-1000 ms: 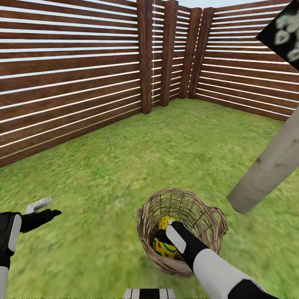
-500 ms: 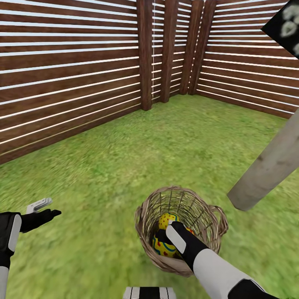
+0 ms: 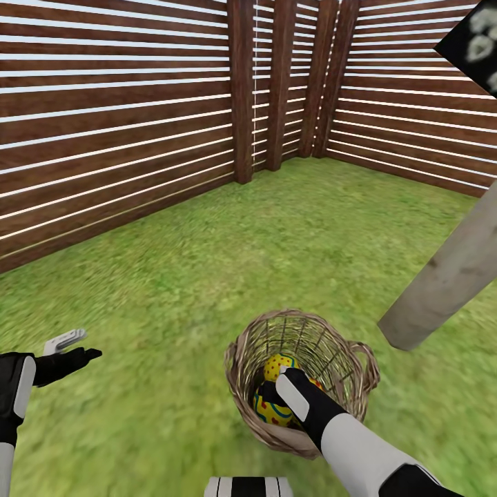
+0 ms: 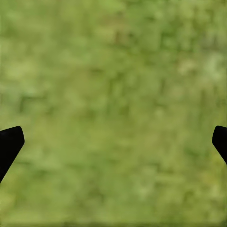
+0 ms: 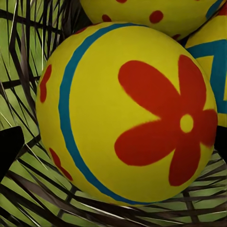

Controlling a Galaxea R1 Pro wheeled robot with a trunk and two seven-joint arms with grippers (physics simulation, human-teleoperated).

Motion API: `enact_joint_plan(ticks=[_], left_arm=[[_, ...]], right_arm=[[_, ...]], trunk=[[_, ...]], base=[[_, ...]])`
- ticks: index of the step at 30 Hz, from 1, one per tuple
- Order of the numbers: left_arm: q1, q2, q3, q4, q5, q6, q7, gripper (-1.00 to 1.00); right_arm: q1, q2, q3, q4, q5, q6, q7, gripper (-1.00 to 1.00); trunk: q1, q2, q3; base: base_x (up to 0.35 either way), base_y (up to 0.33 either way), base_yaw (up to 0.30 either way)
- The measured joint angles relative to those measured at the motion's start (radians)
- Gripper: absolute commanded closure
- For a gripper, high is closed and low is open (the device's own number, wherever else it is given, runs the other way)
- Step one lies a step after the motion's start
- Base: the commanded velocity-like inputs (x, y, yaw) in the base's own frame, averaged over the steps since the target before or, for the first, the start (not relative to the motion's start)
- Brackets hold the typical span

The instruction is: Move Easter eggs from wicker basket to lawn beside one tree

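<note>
Head view: the right hand point(image 3: 270, 392) reaches down inside the basket point(image 3: 301, 381), among the eggs point(image 3: 279, 366), which lie together at its bottom. Right wrist view: one egg point(image 5: 125, 113) with a red flower sits between spread fingertips point(image 5: 9, 146), seemingly not yet gripped. Beside the basket, on the lawn point(image 3: 207, 276), rises the trunk point(image 3: 449, 276). Well apart, the left hand point(image 3: 72, 348) hangs open over grass.

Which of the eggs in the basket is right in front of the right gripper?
The egg with the big red flower, lying between the fingertips; the other two eggs lie behind it.
</note>
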Motion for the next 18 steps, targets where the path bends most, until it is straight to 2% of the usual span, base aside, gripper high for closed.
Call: enact_joint_plan(ticks=[18], left_arm=[[0.0, 0.0, 0.0, 0.0, 0.0, 0.0, 0.0, -1.0]], right_arm=[[0.0, 0.0, 0.0, -0.001, -0.001, -0.003, -0.011, -1.0]], trunk=[[0.0, 0.0, 0.0]], base=[[0.0, 0.0, 0.0]])
